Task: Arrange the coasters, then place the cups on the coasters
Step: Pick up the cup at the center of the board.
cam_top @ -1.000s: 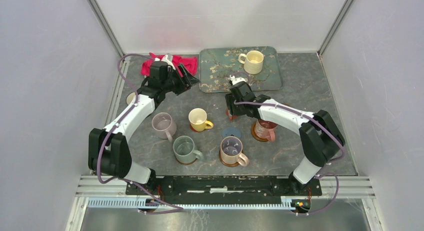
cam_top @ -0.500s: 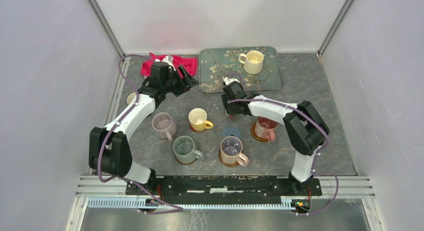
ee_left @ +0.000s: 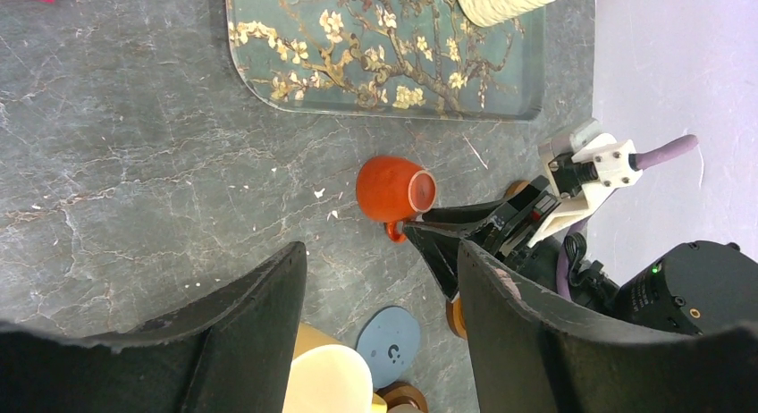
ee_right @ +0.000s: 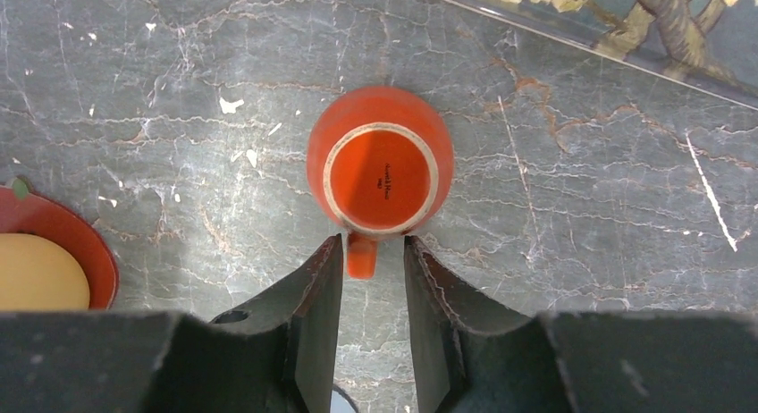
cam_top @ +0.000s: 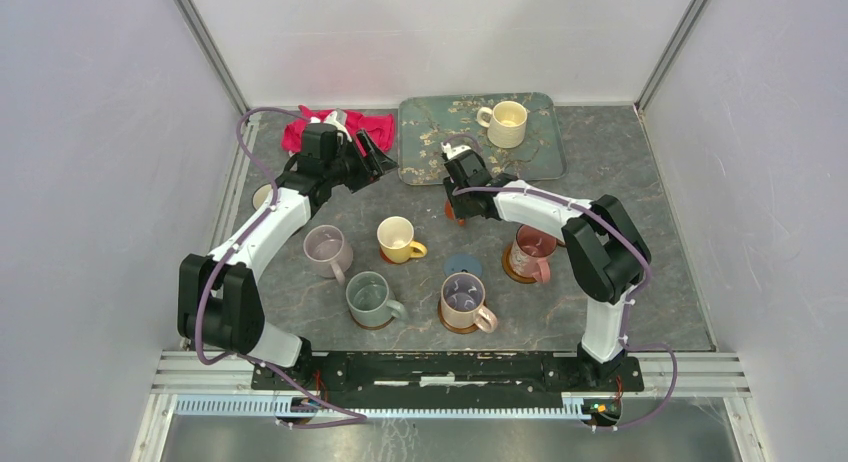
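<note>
The tiny orange cup (ee_right: 380,167) shows its base in the right wrist view, on the bare table in front of the tray. My right gripper (ee_right: 374,243) is narrowed, with one finger on each side of the cup's handle (ee_right: 361,257) and a slim gap still showing. From the left wrist the same orange cup (ee_left: 389,188) lies ahead of my left gripper (ee_left: 383,252), which hangs open and empty. A blue coaster (cam_top: 462,265) lies bare. The yellow (cam_top: 397,239), grey-green (cam_top: 370,297) and two pink floral cups (cam_top: 462,300) (cam_top: 528,252) stand on coasters, the mauve one on the bare table.
A cream cup (cam_top: 505,124) stands on the teal blossom tray (cam_top: 430,147) at the back. The red cloth (cam_top: 335,127) lies at the back left, behind my left gripper (cam_top: 383,162). White walls close in the table on three sides.
My right gripper has moved back and left to the orange cup, and its jaws have narrowed around the handle. The left arm has stayed still.
</note>
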### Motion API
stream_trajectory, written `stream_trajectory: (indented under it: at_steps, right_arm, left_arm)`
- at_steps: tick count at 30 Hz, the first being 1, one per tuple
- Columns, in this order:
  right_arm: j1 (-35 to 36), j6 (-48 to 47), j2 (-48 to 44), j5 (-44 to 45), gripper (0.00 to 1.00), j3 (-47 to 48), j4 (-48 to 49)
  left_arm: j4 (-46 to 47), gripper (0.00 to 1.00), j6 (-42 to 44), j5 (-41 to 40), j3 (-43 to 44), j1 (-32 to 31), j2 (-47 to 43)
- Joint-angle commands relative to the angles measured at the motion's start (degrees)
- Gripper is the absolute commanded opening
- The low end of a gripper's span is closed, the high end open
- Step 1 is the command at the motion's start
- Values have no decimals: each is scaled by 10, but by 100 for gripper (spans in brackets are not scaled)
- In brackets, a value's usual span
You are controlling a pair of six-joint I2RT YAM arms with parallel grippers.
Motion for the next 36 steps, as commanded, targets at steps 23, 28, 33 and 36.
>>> stream_trajectory:
  at_steps: [23, 28, 33, 36]
  right_arm:
    - [1, 33, 57, 11, 16, 80, -36]
    - [1, 33, 40, -7, 2, 90, -25]
    - [-6, 40, 14, -46, 0, 90, 3]
    - [-19, 55, -7, -95, 0, 73, 39]
  left_arm:
    - [72, 70, 12, 18, -21, 3, -25]
    - [78, 70, 9, 24, -23, 3, -29]
    - [84, 70, 3, 32, -24, 4, -34]
    - [86, 70, -1, 36, -22, 4, -37]
